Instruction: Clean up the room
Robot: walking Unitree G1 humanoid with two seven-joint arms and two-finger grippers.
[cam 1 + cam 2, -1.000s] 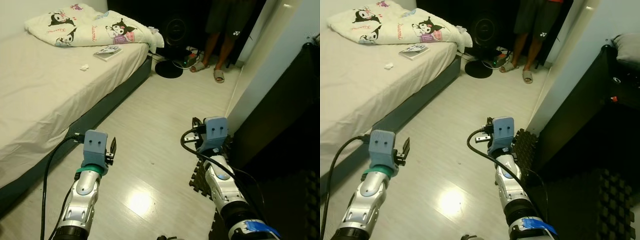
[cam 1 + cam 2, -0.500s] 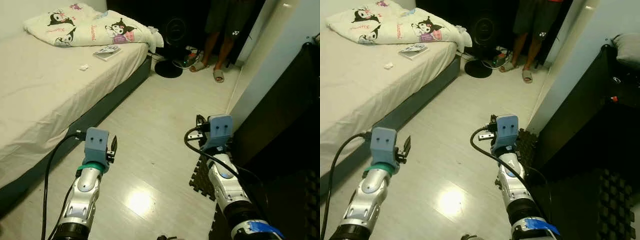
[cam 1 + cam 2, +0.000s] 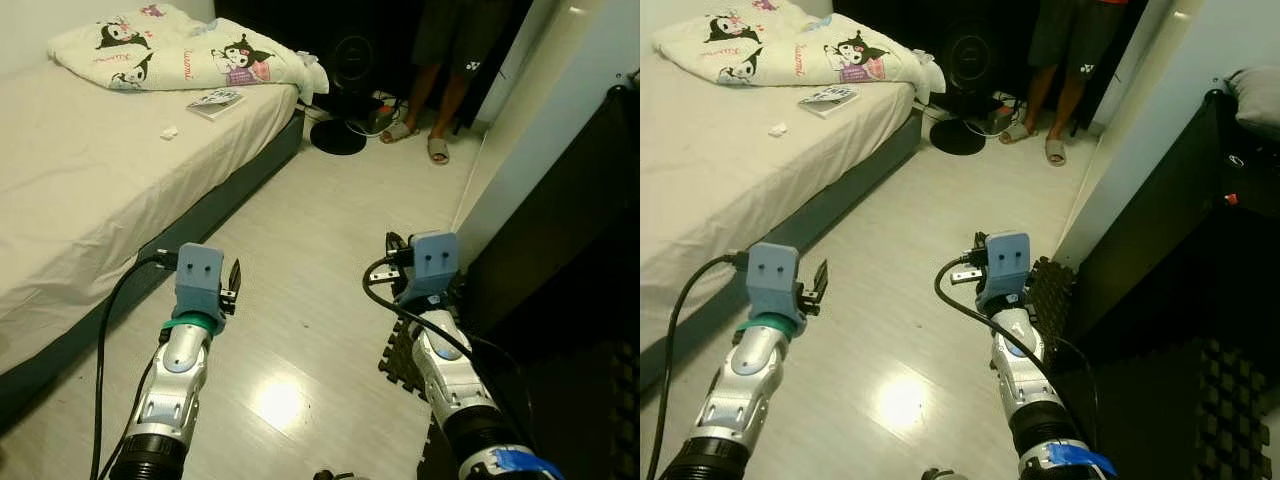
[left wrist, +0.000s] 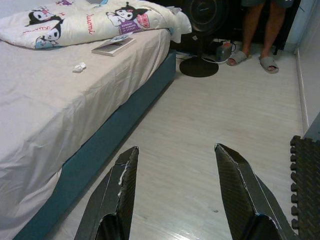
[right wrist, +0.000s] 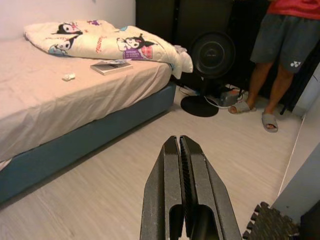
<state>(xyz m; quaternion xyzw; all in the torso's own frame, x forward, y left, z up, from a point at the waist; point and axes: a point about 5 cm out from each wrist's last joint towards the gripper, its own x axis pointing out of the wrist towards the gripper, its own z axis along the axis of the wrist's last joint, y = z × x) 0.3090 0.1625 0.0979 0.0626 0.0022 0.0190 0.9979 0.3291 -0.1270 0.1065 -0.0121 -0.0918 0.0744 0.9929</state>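
Floor (image 3: 330,220): pale boards, open lane between bed (image 3: 90,190) left and dark cabinet (image 3: 570,250) right.
Left gripper (image 4: 175,195): raised, fingers spread.
Right gripper (image 5: 181,192): raised, fingers pressed together, empty.

We are looking across a pale wood-plank floor (image 3: 330,200) that is catching a bright glare of light just behind the left gripper (image 4: 175,200), with a low bed (image 3: 90,190) on a dark blue base running along that gripper's outer side under a beige sheet. Far ahead of both grippers a black pedestal fan (image 5: 210,70) is standing against dark cabinets. Beside the right gripper (image 5: 181,200) a white wall (image 3: 530,130) is meeting black furniture and a dark foam mat (image 3: 400,355).
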